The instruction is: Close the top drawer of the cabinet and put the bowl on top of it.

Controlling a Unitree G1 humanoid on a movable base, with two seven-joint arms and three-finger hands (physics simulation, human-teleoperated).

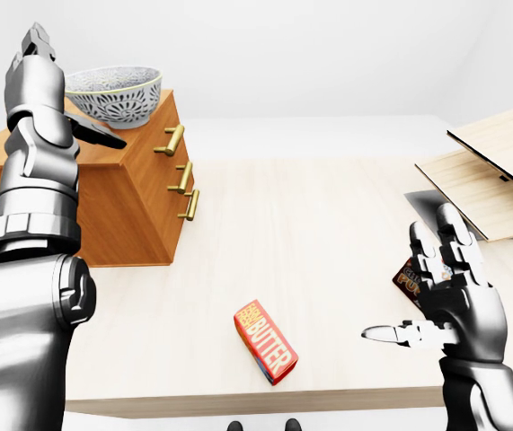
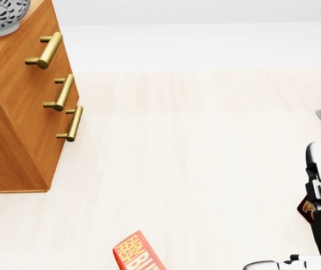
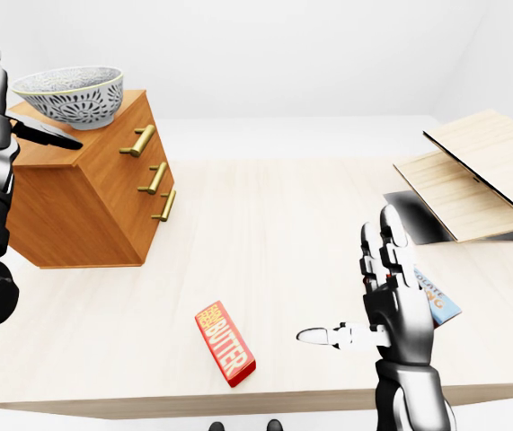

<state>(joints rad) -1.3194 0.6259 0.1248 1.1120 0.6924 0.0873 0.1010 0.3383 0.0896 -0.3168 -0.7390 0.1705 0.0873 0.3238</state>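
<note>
Presently: patterned bowl [image 1: 114, 94] upright on top of cabinet [image 1: 135, 193], at the desk's [image 1: 328, 224] left edge in the left-eye view, drawers flush; left hand [image 1: 40, 117] raised beside the bowl, fingers extended, gripping nothing; right hand [image 1: 449, 292] fingers spread, empty; butter box [image 1: 265, 341] near the desk's bottom edge.

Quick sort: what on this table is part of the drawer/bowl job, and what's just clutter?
Job:
- cabinet
- top drawer, looks flush
- bowl, on the cabinet top
- left robot hand, open beside the bowl

Lying about:
- butter box
- small packet behind the open right robot hand
- wooden boards
- dark sheet under them
</note>
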